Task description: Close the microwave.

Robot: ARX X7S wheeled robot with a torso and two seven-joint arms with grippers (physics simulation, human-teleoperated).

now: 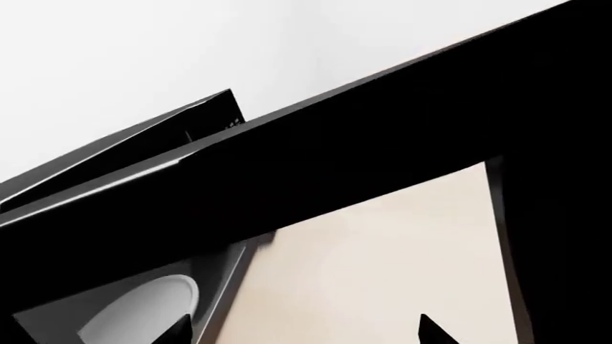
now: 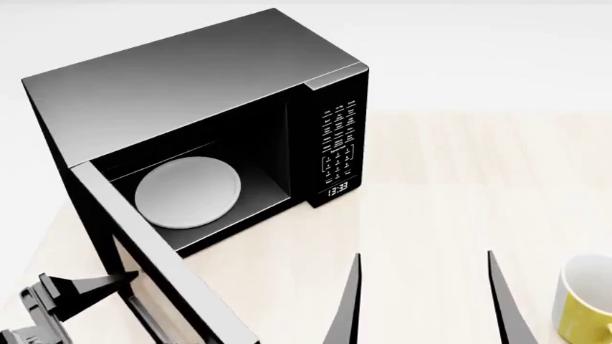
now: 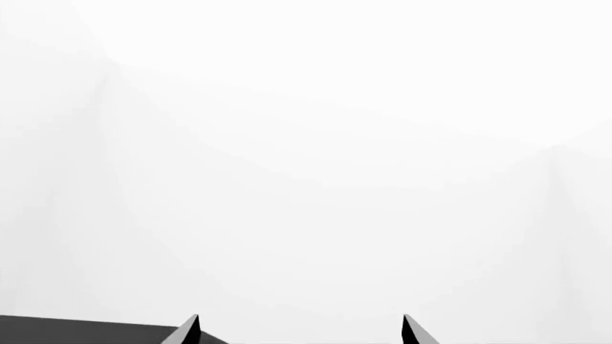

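The black microwave stands on the light wooden table. Its door is swung wide open toward me on the left. The white turntable plate shows inside, with the keypad and clock to its right. My left gripper is open at the door's outer face, fingertips right by it. In the left wrist view the door frame fills the picture, the plate shows beyond it, and the left gripper is open. My right gripper is open and empty over the table in front of the microwave.
A yellow mug with a white inside stands at the right front of the table, beside my right gripper. The right wrist view shows the open right gripper, white background and a dark surface at its lower corner.
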